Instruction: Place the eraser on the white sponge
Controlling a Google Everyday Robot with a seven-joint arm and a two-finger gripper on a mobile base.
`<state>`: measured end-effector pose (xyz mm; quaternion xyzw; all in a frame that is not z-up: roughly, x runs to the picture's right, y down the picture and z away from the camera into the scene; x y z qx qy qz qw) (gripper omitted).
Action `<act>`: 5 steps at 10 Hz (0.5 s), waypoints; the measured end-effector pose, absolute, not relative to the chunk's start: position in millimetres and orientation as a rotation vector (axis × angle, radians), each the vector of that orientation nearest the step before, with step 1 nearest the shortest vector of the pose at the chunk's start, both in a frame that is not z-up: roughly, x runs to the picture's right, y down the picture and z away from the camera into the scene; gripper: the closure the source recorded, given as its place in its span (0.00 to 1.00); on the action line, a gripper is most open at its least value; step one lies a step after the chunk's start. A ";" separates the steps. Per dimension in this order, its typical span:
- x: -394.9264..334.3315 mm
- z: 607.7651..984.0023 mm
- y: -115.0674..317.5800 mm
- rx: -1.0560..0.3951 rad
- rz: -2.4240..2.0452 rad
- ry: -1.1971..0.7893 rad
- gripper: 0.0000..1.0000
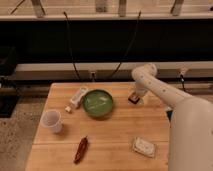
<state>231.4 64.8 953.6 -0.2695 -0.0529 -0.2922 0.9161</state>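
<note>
- The tool (138,93), its fingers spread wide, hangs just over the eraser (133,99).
- From there the white sponge (145,146) lies toward 6 o'clock, well apart on the bench (112,136).

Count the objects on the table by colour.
White: 4 (cup, long box, small piece, sponge)
Green: 1 (bowl)
Reddish-brown: 1 (pepper-shaped thing)
Dark: 1 (eraser, right beneath the gripper, far right side)
Total: 7
</note>
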 end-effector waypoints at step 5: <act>227.7 954.3 68.9 -0.563 -0.650 -0.118 0.20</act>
